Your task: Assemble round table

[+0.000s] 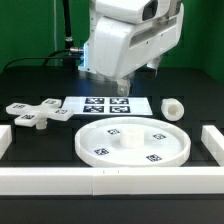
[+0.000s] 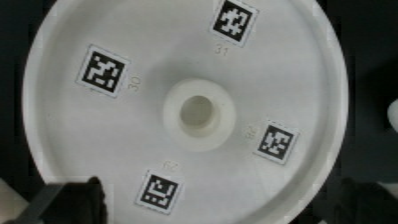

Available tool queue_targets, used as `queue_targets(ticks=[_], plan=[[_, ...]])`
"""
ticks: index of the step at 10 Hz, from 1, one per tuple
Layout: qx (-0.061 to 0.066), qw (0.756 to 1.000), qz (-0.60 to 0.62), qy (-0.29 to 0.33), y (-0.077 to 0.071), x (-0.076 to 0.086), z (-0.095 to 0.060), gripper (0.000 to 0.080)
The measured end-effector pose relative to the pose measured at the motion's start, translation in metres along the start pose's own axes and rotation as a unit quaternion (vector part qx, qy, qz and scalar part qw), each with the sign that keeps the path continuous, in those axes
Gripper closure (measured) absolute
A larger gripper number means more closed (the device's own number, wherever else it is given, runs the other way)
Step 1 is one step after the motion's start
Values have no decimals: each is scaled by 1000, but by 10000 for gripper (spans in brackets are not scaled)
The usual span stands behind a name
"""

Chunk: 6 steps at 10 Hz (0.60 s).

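The large round rimmed disc (image 1: 132,142) lies flat on the black table, with several tags on top and a hole in its middle. It fills the wrist view (image 2: 178,60), with its centre hole (image 2: 196,108) showing. The short cylinder leg (image 1: 172,108) lies at the exterior view's right, behind the disc. The cross-shaped piece (image 1: 40,113) lies at the exterior view's left. My gripper (image 1: 121,89) hangs above the disc's far edge and touches nothing. In the wrist view my gripper (image 2: 217,205) is open and empty, with a dark finger at each side.
The marker board (image 1: 100,104) lies flat behind the disc. Long white border blocks run along the front (image 1: 100,180), the left (image 1: 5,142) and the right (image 1: 212,140) of the work area.
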<state>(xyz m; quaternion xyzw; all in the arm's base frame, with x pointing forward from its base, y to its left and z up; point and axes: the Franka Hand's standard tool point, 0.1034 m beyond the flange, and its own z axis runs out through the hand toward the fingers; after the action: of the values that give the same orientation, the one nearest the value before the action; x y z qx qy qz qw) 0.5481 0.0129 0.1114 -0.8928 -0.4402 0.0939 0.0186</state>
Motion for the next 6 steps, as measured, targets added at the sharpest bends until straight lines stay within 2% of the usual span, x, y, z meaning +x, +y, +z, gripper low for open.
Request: queue_targets(ticks=[1,5,6], plan=[[4,1000,-1,-4,0,0,-1,150],[4,1000,0,-4,0,0,-1,150],[-2,1000,-9,6,3,1,1,150]])
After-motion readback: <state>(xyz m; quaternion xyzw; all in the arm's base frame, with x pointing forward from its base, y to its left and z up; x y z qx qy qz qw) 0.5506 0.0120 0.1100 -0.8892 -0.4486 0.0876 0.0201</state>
